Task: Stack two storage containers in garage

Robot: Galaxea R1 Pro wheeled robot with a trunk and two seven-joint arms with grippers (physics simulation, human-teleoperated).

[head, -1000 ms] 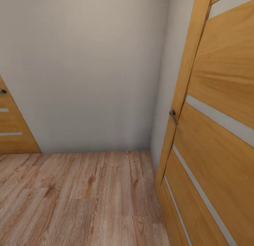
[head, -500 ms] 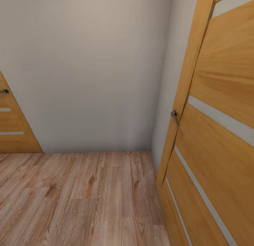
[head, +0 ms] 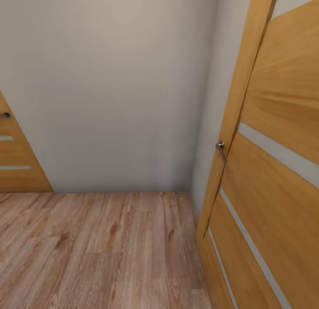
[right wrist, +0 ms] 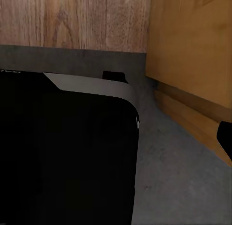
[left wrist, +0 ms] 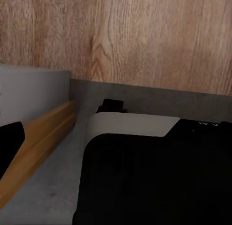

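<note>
camera view has shifted slightly; door [head: 274, 176] beside white wall [head: 110, 87], wood floor [head: 102, 251] below. containers unseen, delivery pending; gripper state undeterminable.

A home hallway corner — wood-plank floor [head: 102, 251], plain wall [head: 110, 87], 2 orange doors [head: 274, 167].
</note>
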